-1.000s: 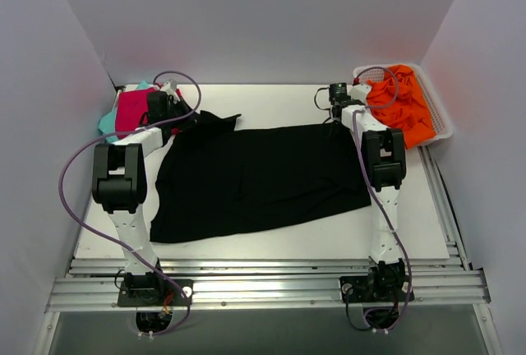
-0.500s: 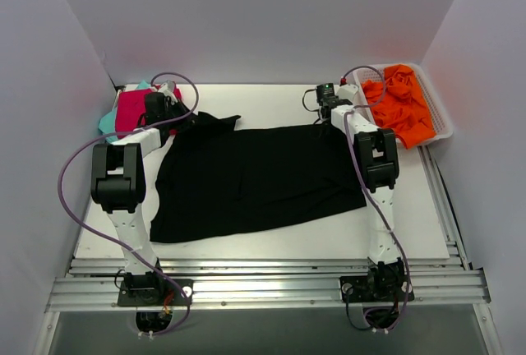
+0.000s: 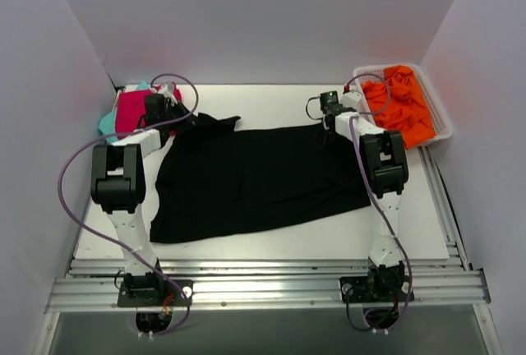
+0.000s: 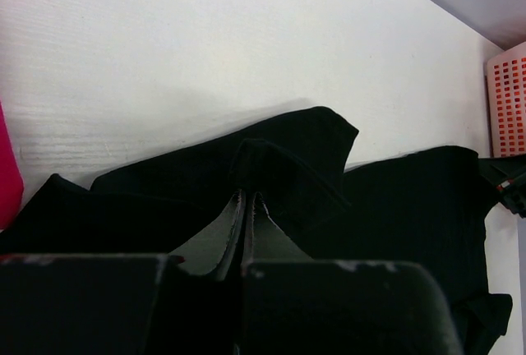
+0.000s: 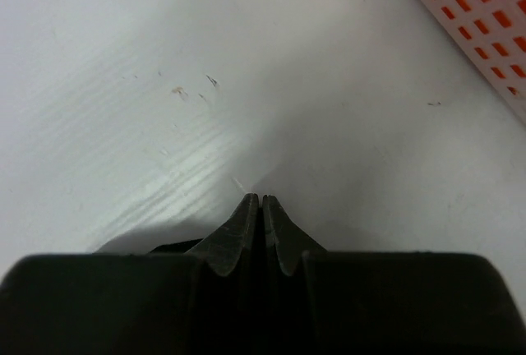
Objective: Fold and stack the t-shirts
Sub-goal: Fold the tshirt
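The large black t-shirt lies spread across the middle of the table. In the left wrist view a fold of it is pinched up. My left gripper sits at its far left corner by the sleeve, and its jaws are shut on that fold. My right gripper is at the shirt's far right corner. Its jaws are shut on that corner, with a sliver of black cloth under the left finger. The magenta-pink t-shirt and the teal one lie piled at far left.
A white perforated basket holding orange cloth stands at the far right, close to my right gripper; it also shows in the right wrist view. White walls close in the back and both sides.
My right gripper has stayed at the far right corner of the black shirt. The left gripper has barely moved.
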`<state>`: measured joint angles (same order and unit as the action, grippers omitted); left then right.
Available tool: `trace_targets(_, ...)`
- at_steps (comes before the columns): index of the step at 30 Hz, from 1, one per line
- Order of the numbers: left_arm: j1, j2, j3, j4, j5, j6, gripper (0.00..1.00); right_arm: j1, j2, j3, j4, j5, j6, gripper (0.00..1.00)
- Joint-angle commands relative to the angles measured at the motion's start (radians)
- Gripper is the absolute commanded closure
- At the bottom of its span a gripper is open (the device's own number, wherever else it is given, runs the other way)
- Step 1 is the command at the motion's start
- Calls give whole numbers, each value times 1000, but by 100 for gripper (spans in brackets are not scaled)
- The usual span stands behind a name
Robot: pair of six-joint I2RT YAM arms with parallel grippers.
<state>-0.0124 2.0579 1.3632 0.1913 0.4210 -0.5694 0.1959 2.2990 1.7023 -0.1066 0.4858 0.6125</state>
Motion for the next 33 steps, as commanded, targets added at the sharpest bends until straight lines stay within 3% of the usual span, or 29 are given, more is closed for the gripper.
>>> trace_targets(1, -4, -39, -6, 36, 7, -1, 98, -7, -102, -73, -79, -12, -25, 100)
trace_targets(6, -31, -80, -1, -1, -30, 20, 98, -7, -202, -124, -39, -10, -36, 100)
trace_targets(20, -95, -225, -21, -104, -125, 63, 98, -15, -285, -148, -5, -67, -13, 100)
trace_targets(33, -127, -470, -226, -135, -289, 77, 98, -38, -538, -308, 8, -58, -3, 100)
